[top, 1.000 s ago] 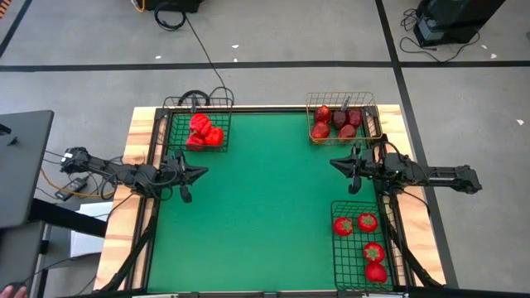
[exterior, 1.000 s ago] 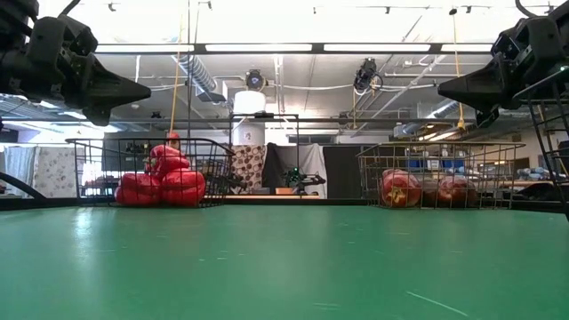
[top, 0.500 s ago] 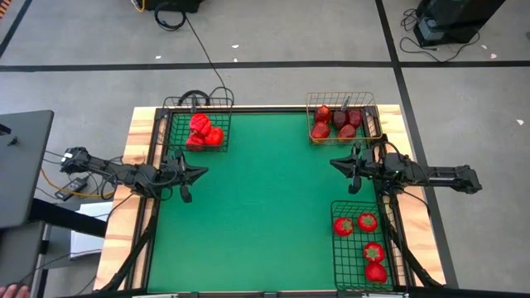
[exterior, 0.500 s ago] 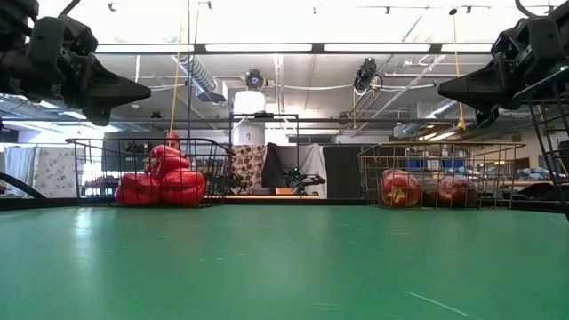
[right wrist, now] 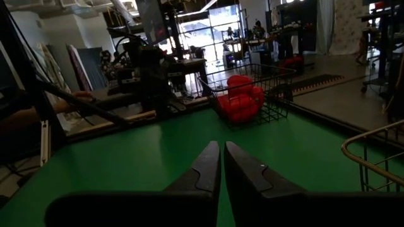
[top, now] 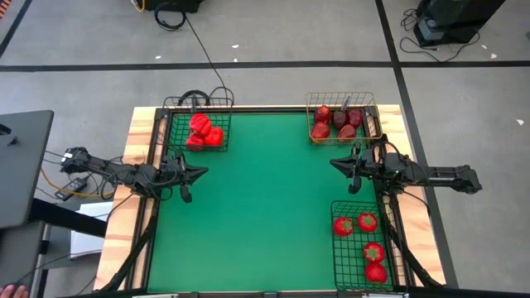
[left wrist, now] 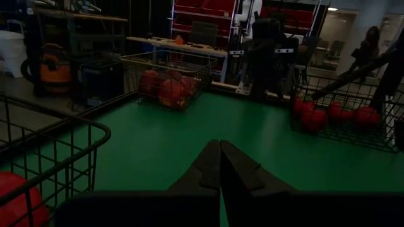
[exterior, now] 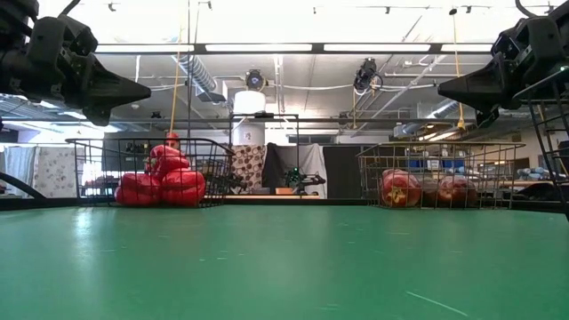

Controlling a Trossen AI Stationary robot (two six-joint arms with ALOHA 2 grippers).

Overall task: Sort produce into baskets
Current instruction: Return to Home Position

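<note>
Bright red peppers [top: 204,132] lie piled in the squarish black wire basket [top: 176,106] at the far left. Dark red apples [top: 335,122] lie in the gold wire basket [top: 311,101] at the far right. Red tomatoes with green tops [top: 364,238] lie in the longer black basket [top: 334,248] at the near right. My left gripper [top: 204,172] is shut and empty above the table's left side. My right gripper [top: 333,164] is shut and empty above the right side, pointing toward the left one.
The green table top [top: 265,207] stretches between the two grippers and the three baskets. A dark monitor [top: 21,165] stands off the table's left edge. Cables run on the floor beyond the far edge. A person [left wrist: 368,45] shows far off in the room.
</note>
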